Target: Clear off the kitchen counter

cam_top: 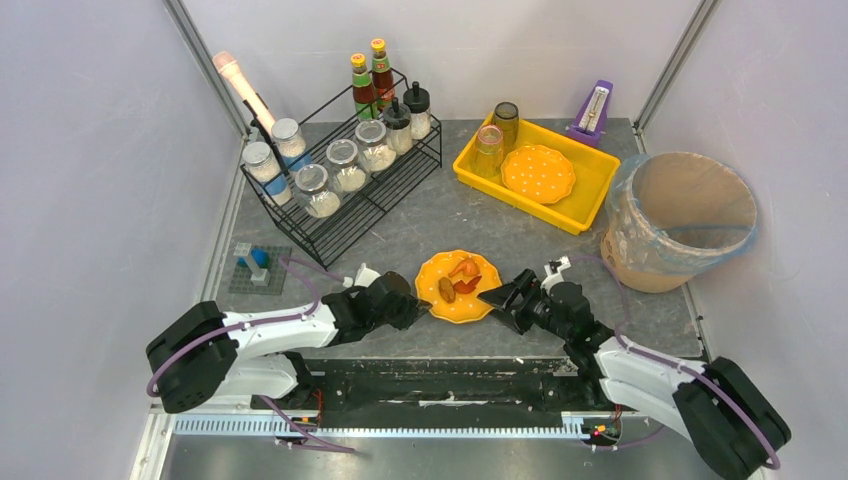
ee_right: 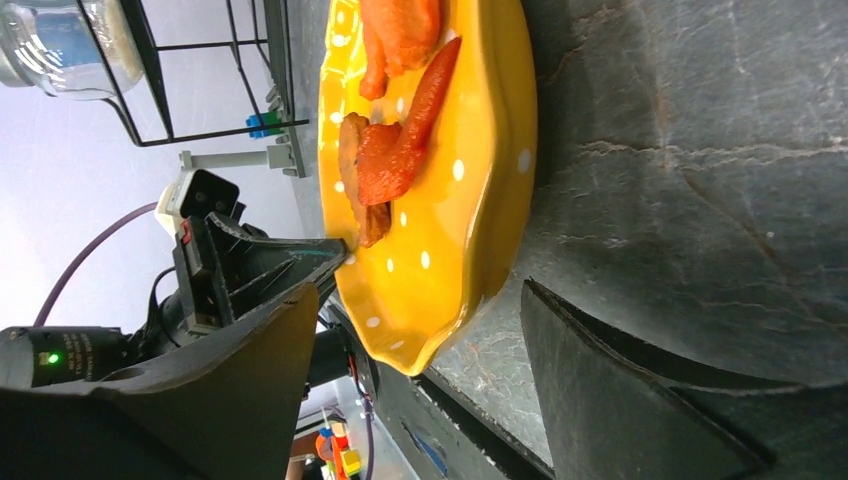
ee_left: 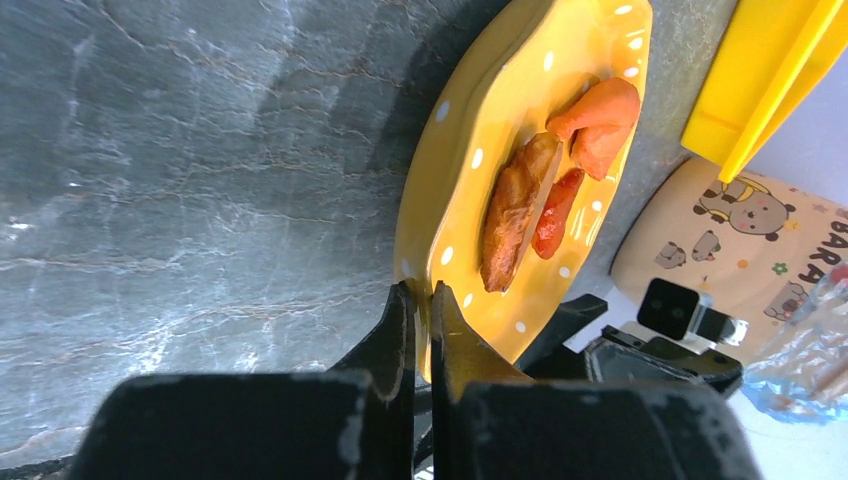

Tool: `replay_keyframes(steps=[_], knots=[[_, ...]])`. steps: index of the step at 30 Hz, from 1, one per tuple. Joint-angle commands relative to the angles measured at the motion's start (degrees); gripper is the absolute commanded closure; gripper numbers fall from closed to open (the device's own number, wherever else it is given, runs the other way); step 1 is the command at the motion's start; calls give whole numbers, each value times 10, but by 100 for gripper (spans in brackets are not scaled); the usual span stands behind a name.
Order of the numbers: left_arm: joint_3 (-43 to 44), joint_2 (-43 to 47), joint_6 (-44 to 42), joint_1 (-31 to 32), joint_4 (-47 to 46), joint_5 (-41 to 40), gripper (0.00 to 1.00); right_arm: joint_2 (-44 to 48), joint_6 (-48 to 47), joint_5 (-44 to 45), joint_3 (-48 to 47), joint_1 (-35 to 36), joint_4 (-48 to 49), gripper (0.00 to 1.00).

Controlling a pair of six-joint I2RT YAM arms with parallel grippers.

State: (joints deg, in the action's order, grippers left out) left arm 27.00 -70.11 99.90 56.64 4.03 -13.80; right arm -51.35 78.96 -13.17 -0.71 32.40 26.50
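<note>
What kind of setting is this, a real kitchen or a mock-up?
Most likely a lab mock-up of a kitchen: a stone-look counter boxed in by plain white panels, with a wire rack of spice jars and sauce bottles, a yellow tray, and a plate of food.

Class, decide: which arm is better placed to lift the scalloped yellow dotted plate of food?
Left. The left gripper is shut on the rim of the scalloped yellow dotted plate; the right gripper is open at the opposite edge, gripping nothing.
</note>
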Motion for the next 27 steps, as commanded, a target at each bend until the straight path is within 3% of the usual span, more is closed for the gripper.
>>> replay_keyframes(steps=[1,21,27], knots=[[21,19,54,2,-128,8,98,-62,12,-13,99,-1,101,25],[24,-7,72,18,-156,33,98,-228,33,3,104,0,278,37],[22,-15,74,22,-161,48,98,-258,33,10,116,0,347,45]])
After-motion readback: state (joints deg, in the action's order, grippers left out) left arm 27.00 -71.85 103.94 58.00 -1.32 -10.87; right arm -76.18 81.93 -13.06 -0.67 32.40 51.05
